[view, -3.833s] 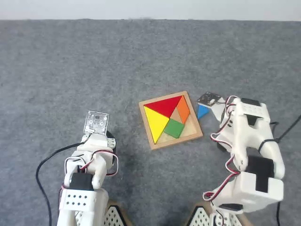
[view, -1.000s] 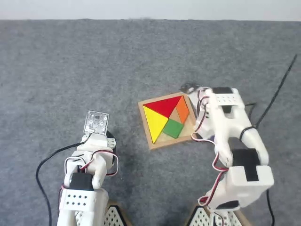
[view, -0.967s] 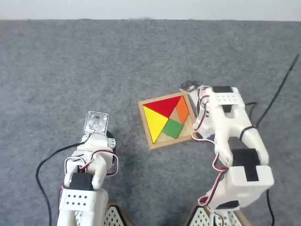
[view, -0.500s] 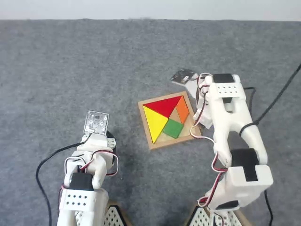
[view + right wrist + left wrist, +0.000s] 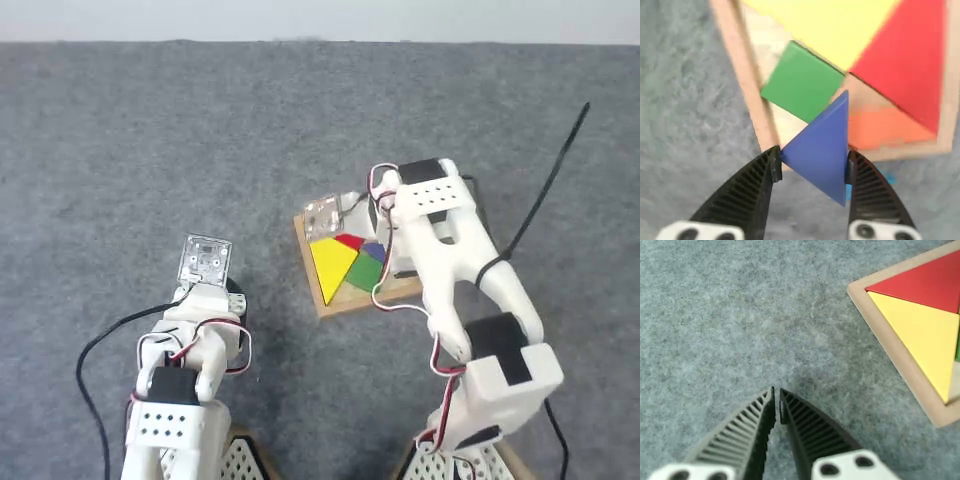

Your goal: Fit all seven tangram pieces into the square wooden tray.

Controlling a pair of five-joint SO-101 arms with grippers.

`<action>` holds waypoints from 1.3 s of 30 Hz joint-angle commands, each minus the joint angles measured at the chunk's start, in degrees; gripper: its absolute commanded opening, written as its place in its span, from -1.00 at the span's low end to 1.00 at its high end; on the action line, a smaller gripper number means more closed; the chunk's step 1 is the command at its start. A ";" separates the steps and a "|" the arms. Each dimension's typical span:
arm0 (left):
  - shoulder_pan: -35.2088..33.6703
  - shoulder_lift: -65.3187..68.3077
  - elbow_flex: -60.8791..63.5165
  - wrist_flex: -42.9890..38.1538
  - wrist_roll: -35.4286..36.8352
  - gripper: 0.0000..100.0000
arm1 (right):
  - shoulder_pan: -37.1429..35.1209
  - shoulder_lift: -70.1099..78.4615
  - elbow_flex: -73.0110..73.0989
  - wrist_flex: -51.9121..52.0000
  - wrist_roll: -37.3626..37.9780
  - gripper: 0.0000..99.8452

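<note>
1. Right gripper (image 5: 810,167): clamped on blue triangle (image 5: 822,147), held over tray (image 5: 345,305).
2. Left gripper (image 5: 776,400): closed, empty, over carpet (image 5: 715,315), tray's 8 o'clock.
3. Tray contents: yellow triangle (image 5: 835,25), red triangle (image 5: 905,65), green square (image 5: 802,82), orange piece.

From above, the right arm (image 5: 445,250) covers much of the tray (image 5: 345,305), so we cannot tell which pieces lie beneath it. In the left wrist view the tray is cut off, its green piece (image 5: 957,347) a mere sliver.
</note>
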 commanded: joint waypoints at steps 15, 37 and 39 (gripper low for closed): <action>-0.18 -0.70 -1.10 0.00 0.26 -0.97 | 0.22 -0.57 -3.08 5.58 35.34 -0.72; -0.18 -0.70 -1.10 0.00 0.26 -0.97 | 4.18 1.80 -5.01 0.92 34.46 -0.55; -0.18 -0.70 -1.10 0.00 0.26 -0.97 | 3.56 0.92 -5.27 0.84 32.88 -0.55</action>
